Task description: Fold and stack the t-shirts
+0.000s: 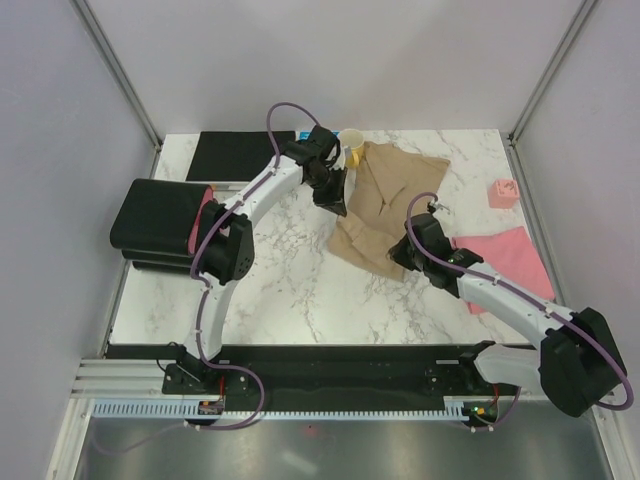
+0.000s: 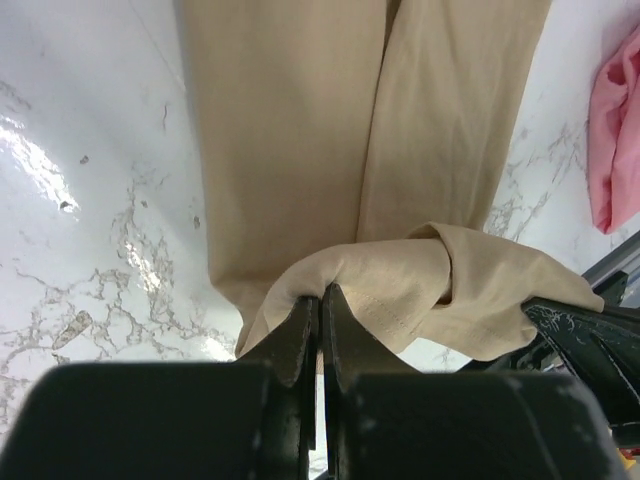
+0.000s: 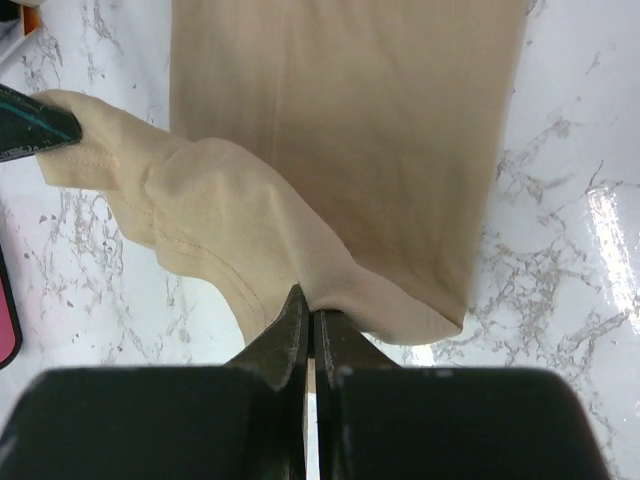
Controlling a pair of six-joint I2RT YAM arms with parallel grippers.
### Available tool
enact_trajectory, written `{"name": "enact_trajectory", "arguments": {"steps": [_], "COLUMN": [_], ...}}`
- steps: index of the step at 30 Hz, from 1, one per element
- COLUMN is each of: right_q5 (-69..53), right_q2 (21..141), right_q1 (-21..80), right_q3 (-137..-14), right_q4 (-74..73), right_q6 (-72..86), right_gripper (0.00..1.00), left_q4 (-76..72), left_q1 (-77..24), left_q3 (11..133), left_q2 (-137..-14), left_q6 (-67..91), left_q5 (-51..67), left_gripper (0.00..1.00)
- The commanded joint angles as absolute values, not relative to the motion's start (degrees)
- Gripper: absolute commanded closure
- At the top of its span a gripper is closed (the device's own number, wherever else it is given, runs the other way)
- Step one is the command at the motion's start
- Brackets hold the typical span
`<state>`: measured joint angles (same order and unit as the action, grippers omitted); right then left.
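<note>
The tan t-shirt (image 1: pixel 385 200) lies partly folded in the middle of the marble table, its fabric running away from both wrist cameras (image 2: pixel 300 150) (image 3: pixel 350 130). My left gripper (image 1: pixel 335 203) (image 2: pixel 321 290) is shut on a bunched edge of the tan shirt at its left side. At the shirt's near right corner my right gripper (image 1: pixel 400 258) (image 3: pixel 310 315) is shut on a fold. The pink t-shirt (image 1: pixel 505 262) lies flat at the right of the table, partly under my right arm; a strip of it (image 2: pixel 612 130) shows in the left wrist view.
A pink-and-black drawer box (image 1: pixel 165 225) stands at the table's left edge. A black mat (image 1: pixel 235 155) lies at the back left. A small yellow cup (image 1: pixel 351 148) sits behind my left gripper, and a small pink block (image 1: pixel 503 192) at the back right.
</note>
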<state>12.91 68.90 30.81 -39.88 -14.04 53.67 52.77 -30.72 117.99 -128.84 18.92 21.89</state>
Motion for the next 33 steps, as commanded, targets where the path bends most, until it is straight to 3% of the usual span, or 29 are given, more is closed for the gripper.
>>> {"name": "enact_trajectory", "arguments": {"steps": [1, 18, 33], "right_q5": [16.95, 21.35, 21.88], "right_q2": [68.56, 72.15, 77.25], "right_q1": [30.59, 30.06, 28.39], "right_q3": [-42.89, -40.87, -41.83], "right_q4": [-11.25, -6.42, -1.41], "right_q6": [51.59, 50.89, 46.76], "right_gripper": [1.00, 1.00, 1.00], "left_q4": [53.88, 51.42, 50.89], "left_q1": [-31.90, -35.77, -35.07], "left_q3": [124.62, 131.83, 134.03], "left_q2": [-130.08, -137.46, -137.37], "left_q6": [17.05, 21.27, 21.18], "left_q5": [19.52, 19.34, 9.67], "left_gripper": [0.98, 0.98, 0.98]}}
